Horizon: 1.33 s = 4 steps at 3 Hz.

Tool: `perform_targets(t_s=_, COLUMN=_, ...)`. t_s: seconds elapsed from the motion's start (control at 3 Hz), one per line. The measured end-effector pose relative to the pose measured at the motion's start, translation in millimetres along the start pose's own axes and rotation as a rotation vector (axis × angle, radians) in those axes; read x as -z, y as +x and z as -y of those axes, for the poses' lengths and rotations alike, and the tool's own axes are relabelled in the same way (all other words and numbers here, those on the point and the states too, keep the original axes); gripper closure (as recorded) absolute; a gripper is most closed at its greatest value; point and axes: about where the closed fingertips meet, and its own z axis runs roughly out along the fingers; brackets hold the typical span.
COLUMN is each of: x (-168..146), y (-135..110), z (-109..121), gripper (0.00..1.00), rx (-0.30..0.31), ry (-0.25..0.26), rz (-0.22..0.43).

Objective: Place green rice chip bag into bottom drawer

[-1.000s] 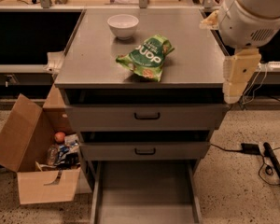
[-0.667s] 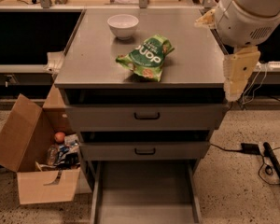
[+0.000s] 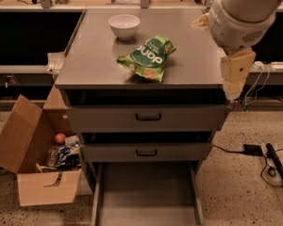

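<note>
The green rice chip bag (image 3: 148,58) lies crinkled on the grey cabinet top (image 3: 94,55), just in front and to the right of a white bowl (image 3: 124,25). The bottom drawer (image 3: 146,197) is pulled out at the foot of the cabinet, its flat grey floor bare. My gripper (image 3: 236,76) hangs from the white arm (image 3: 245,13) at the cabinet's right front corner. It is to the right of the bag, apart from it, and holds nothing that I can see.
Two upper drawers (image 3: 148,117) with dark handles are partly open. An open cardboard box (image 3: 37,164) with clutter stands on the floor at left. Cables and a power brick (image 3: 252,149) lie on the floor at right. A counter runs behind the cabinet.
The arm and gripper have shifted slightly to the left, toward the cabinet top. The bag, bowl and drawers have not moved.
</note>
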Motion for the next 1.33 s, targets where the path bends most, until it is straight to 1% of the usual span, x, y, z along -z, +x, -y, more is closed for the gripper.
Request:
perform_targets(t_s=0.33, x=-35.4, y=0.8, z=36.3, gripper=0.0, rx=0.19, ry=-0.004, rz=-0.14)
perform_targets(t_s=0.67, x=-71.5, y=7.0, z=73.8, gripper=0.0, rx=0.344, ry=-0.031, rz=-0.223)
perform_targets(t_s=1.0, x=-99.7, y=5.9, z=107.2, gripper=0.0, rx=0.448, ry=-0.039, rz=-0.219)
perform_targets(t_s=1.33, x=-105.3, y=4.4, z=119.6, gripper=0.0, rx=0.481, ry=-0.032, rz=-0.205)
